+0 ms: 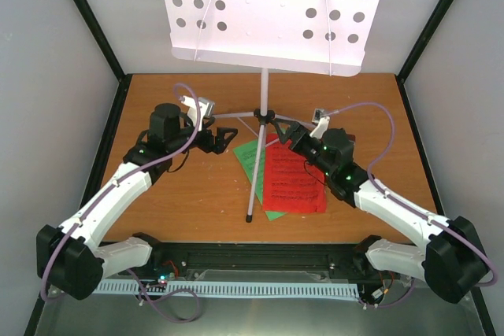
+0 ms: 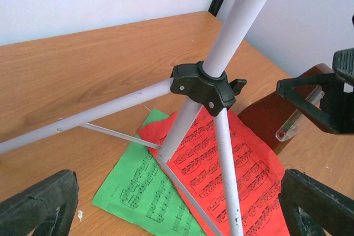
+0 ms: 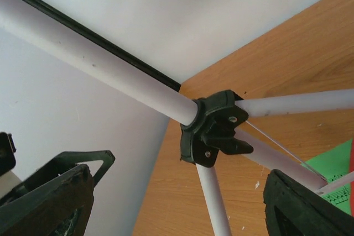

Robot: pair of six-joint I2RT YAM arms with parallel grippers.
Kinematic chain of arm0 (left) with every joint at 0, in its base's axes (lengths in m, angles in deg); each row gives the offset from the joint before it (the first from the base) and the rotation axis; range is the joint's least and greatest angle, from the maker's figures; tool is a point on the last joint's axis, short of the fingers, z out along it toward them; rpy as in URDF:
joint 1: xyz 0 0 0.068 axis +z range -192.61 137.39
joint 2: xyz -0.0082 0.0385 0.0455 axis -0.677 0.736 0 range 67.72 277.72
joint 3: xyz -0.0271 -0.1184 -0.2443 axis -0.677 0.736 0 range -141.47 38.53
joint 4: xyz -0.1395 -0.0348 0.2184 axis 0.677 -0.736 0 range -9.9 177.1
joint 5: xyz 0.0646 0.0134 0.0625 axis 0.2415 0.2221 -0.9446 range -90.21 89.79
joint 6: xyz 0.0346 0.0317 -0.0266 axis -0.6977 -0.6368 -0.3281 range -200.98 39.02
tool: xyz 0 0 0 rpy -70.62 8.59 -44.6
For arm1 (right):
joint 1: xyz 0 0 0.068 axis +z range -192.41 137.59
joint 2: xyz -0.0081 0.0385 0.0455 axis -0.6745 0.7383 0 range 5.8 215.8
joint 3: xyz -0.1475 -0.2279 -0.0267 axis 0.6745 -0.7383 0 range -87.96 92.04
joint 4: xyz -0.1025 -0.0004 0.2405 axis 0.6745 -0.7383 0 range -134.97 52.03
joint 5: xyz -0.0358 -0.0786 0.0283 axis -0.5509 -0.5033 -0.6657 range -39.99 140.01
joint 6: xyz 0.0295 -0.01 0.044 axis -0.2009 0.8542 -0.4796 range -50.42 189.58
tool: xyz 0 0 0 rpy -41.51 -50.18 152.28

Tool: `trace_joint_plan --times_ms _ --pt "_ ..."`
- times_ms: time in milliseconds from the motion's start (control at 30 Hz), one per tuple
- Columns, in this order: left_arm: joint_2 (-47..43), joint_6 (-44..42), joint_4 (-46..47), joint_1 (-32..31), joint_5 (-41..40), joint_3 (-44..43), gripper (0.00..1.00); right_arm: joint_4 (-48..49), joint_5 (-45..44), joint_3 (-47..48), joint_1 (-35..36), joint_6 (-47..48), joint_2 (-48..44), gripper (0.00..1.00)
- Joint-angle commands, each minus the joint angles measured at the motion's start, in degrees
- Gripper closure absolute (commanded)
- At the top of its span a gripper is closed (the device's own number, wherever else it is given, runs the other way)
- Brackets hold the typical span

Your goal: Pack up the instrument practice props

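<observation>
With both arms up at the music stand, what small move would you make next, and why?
I would probably ease the right gripper forward around the stand's pole just above the black hub: it and the left gripper are open, gripping nothing, and the sheets lie under the legs.

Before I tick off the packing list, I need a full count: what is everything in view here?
Music stand: one, silver tripod with a white holed tray, upright mid-table.
Red sheet: one, flat on the table beneath the stand's legs, overlapping the green one.
Green sheet: one, partly under the red sheet.
Metronome: one, dark brown, mostly hidden, beside the red sheet near the right gripper.
Table: one, brown wood.
Left gripper: one, black, open, left of the stand's hub.
Right gripper: one, black, open, right of the hub.
</observation>
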Motion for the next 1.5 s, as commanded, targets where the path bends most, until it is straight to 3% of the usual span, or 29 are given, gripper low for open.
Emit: trace_joint_plan --times_ms 0,133,500,667,867,1000,1467 --pt "-1.16 -1.96 0.81 -0.02 -1.78 0.12 0.01 -5.73 -2.03 4.99 0.05 -0.54 0.28 0.18" --pt "-1.26 -1.96 0.61 0.0 -1.6 0.14 0.0 -6.82 -3.34 4.48 -0.08 2.0 0.28 0.18" --pt "-0.49 -1.58 0.85 -0.02 -0.59 0.25 0.01 -2.65 1.71 4.92 -0.02 -16.54 5.46 0.17" --pt "-0.31 -1.57 0.8 -0.02 -0.37 0.35 0.01 -1.41 0.01 5.17 -0.03 -22.39 6.15 0.18" --pt "-0.31 -1.61 0.77 -0.02 -0.5 0.31 0.01 -4.24 -3.65 5.64 -0.02 -31.51 6.25 0.22" --pt "-0.31 -1.5 0.81 -0.02 -0.26 0.39 0.0 -5.2 -5.54 6.29 -0.02 -35.44 6.68 0.3" --pt "-0.2 -1.52 0.63 -0.02 -0.07 0.32 0.01 -1.81 -3.88 9.61 -0.02 -40.45 12.89 0.38"
